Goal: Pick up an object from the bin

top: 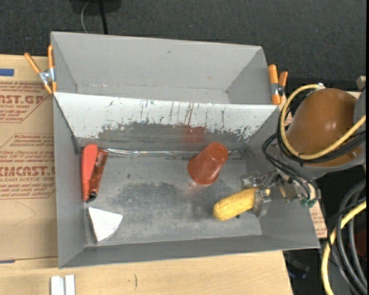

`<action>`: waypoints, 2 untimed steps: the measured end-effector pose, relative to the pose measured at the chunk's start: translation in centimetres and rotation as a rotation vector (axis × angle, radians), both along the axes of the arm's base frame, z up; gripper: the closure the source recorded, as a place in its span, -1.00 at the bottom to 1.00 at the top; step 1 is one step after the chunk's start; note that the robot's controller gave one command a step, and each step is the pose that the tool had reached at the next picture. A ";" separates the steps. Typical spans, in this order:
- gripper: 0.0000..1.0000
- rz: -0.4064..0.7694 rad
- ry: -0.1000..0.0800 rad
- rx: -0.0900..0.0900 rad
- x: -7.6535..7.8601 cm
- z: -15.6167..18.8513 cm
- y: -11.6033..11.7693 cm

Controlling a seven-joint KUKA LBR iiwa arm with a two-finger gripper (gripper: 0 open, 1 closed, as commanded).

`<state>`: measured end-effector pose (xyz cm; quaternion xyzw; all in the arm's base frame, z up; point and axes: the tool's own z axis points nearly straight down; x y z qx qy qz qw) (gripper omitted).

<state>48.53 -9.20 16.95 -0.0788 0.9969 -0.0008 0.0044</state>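
Note:
My gripper [259, 194] is low at the right side of the bin, close to the right wall. It sits right at the right end of a yellow, bumpy, corn-cob-shaped thing [234, 205] that lies on the bin floor, slanting up to the right. A red translucent cylinder [207, 163] lies on its side a little up and left of the gripper, apart from it.
An orange-and-red pen-like tool [90, 171] lies along the left wall. A white wedge-shaped piece [104, 222] rests in the front left corner. The arm with its orange dome and yellow cables hangs over the bin's right rim.

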 end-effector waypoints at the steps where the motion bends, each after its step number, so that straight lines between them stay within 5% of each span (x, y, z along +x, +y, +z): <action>1: 1.00 0.000 0.000 0.000 0.0 0.0 0.0; 2: 1.00 -0.018 0.007 0.002 0.1 4.5 -0.4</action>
